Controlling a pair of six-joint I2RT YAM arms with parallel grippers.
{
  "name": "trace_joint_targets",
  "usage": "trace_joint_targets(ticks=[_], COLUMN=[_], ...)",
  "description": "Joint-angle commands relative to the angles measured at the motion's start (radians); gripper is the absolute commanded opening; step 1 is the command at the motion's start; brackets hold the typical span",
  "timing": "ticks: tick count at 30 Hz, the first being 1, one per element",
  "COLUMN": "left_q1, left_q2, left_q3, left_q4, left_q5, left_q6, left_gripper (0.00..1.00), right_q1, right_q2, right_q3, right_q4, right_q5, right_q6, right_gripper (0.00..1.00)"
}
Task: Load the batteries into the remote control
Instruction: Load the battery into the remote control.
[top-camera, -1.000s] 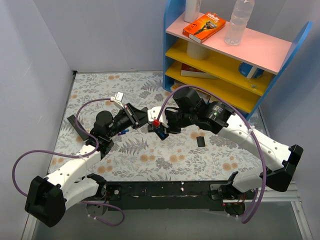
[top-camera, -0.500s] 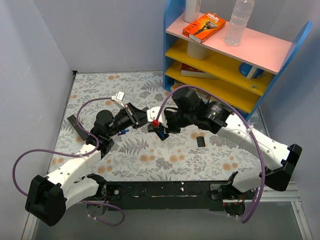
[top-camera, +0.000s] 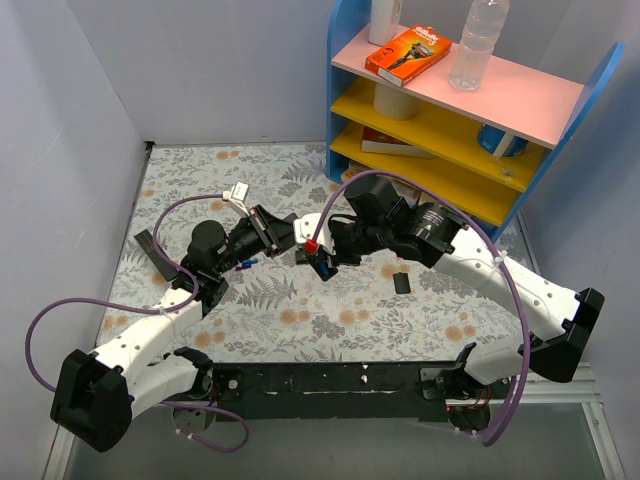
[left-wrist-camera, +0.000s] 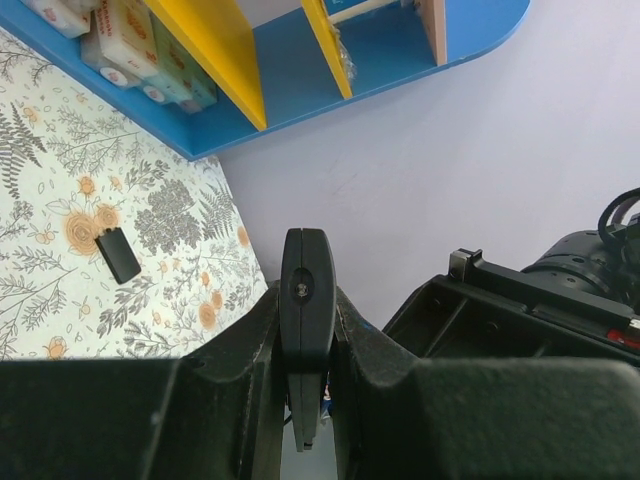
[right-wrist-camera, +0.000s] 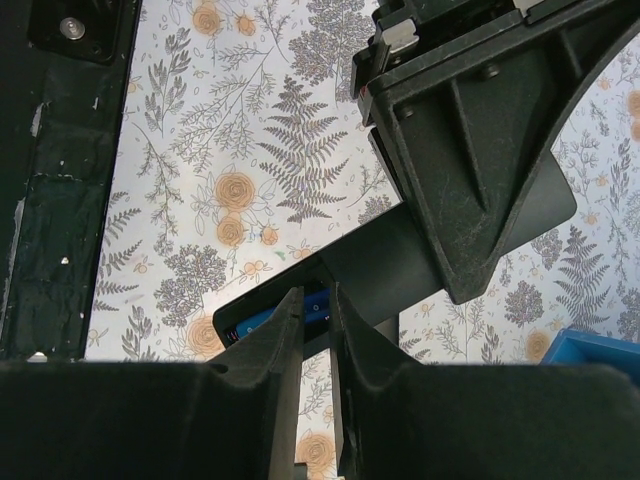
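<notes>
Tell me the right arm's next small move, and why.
Probably ease the right gripper down slightly to seat the battery in the remote control. The right wrist view shows the blue cell beneath that gripper's fingertips and lying at the open compartment. The left gripper is clamped on the remote, so it looks braced for a gentle push.

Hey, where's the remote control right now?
Left wrist view: the remote control is clamped edge-on in the left gripper. From above, that is over mid-table, just left of the right gripper.
</notes>
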Motion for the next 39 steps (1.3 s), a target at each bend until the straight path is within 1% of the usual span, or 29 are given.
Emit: trace_joint_targets(ticks=[1, 3, 7, 14, 24, 32, 34, 39], left_q1=[-0.002, -0.003, -0.003, -0.002, -0.002, -0.003, -0.002, -0.002], left_q2=[-0.004, 0.002, 0.010, 0.021, 0.030, 0.039, 0.044, 0.033], left_q3=[-0.020, -0.039, -0.071, -0.071, -0.074, -0.097, -0.103, -0.109], left_q4=[0.132, 0.190, 0.254, 0.274, 0.302, 0.311, 0.319, 0.324], left_q5=[0.019, 0.019, 0.022, 0.027, 0.035, 0.029, 0.030, 0.029], left_q6=[-0.032, -0.050, -0.078, -0.067, -0.072, -0.067, -0.067, -0.063], left_gripper=[0.00, 0.00, 0.00, 0.00, 0.00, 0.00, 0.00, 0.00], right_q1=[0.002, 0.000, 0.002, 0.003, 0.005, 0.006, 0.005, 0.005], right_q2=[0.001, 0.007, 0.013, 0.027, 0.035, 0.010, -0.002, -0.022], right_q3=[0.018, 0.029, 0.030, 0.049, 0.067, 0.135, 0.132, 0.101], right_q4=[0.010, 0.009, 0.003, 0.000, -0.002, 0.004, 0.015, 0.004], right_q5=[-0.024, -0.037, -0.053, -0.090, -0.084, -0.091, -0.076, 0.025], right_q6=[0.008, 0.014, 0.021, 0.031, 0.036, 0.050, 0.048, 0.038], right_gripper=[0.22, 0.22, 0.22, 0.22, 0.22, 0.29, 0.29, 0.31])
